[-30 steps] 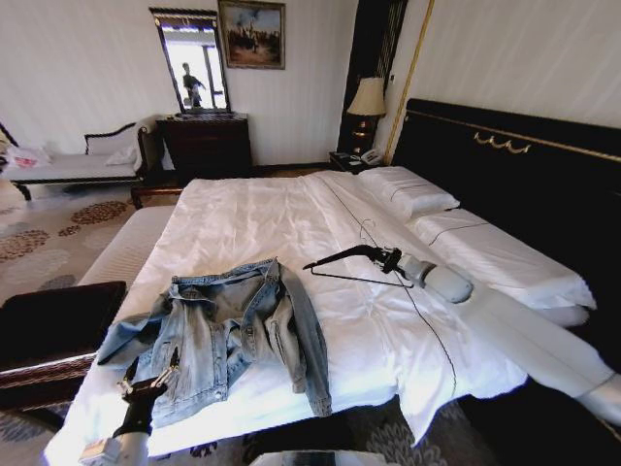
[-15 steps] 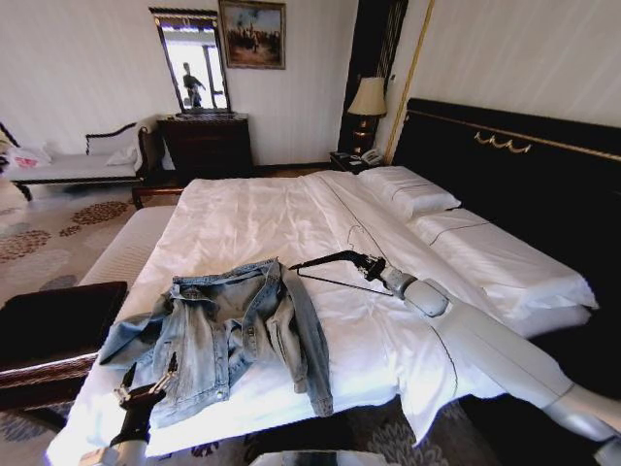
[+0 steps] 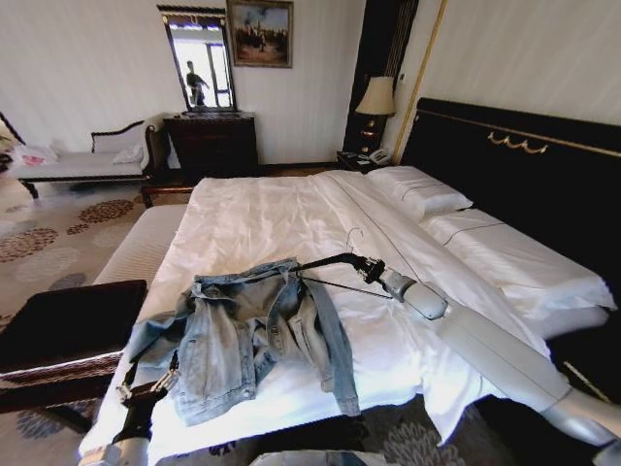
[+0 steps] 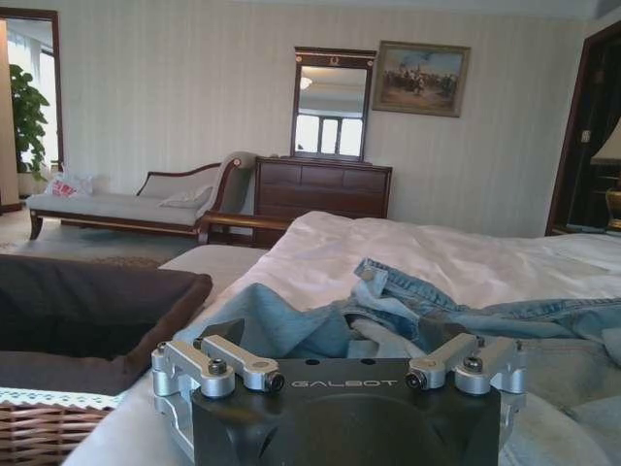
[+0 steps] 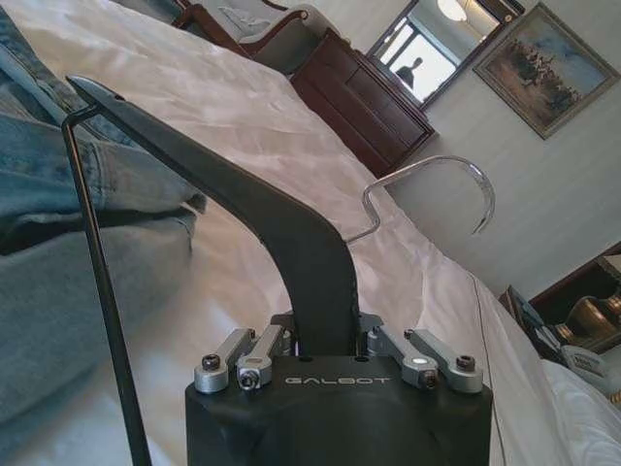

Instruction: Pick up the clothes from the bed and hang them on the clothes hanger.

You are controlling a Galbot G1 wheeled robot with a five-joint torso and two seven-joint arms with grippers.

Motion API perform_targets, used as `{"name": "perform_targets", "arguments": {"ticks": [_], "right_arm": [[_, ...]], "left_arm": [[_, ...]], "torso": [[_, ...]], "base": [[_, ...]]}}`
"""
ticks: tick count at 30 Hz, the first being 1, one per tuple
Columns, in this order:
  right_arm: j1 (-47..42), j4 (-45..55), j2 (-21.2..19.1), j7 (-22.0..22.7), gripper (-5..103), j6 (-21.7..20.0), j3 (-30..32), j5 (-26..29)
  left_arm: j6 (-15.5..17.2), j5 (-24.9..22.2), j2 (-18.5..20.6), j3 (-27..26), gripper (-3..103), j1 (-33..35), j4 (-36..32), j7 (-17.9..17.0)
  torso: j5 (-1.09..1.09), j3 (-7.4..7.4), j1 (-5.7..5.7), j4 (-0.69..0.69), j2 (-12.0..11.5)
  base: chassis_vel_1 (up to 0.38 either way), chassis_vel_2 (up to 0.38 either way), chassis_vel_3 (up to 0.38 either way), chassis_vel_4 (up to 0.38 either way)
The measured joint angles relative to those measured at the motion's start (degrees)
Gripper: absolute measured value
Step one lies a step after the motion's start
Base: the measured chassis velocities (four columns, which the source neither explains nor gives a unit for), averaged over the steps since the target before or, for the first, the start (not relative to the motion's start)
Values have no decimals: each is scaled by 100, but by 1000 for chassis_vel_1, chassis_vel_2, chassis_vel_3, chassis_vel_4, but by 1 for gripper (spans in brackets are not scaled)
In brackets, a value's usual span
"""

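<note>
Your right gripper clamps thin black triangular hanger by one arm, far tip at faded blue denim jacket collar, likely for threading; left gripper fingers apart, low at white bed foot edge.

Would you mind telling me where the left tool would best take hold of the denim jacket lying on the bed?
Probably at the near left sleeve and hem of the denim jacket, coming from the foot of the bed. That edge lies loose nearest the left tool, which looks open. The far collar side is crowded: the right tool holds the clothes hanger there.
</note>
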Motion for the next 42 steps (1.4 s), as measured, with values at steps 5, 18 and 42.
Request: {"name": "perform_targets", "arguments": {"ticks": [5, 18, 42], "right_arm": [[-72, 15, 46, 30, 29, -1, 36, -23], [-111, 113, 79, 122, 29, -34, 60, 31], [-690, 363, 265, 269, 29, 15, 396, 54]], "left_arm": [[0, 6, -7, 4, 100, 12, 12, 0], [-3, -11, -19, 2, 100, 19, 26, 4], [91, 35, 31, 32, 100, -45, 39, 5]], "torso": [[1, 0, -1, -3, 0], [1, 0, 0, -1, 0], [0, -1, -1, 0, 1]], "base": [[44, 35, -26, -26], [50, 58, -53, -67], [45, 58, -41, -60]]}}
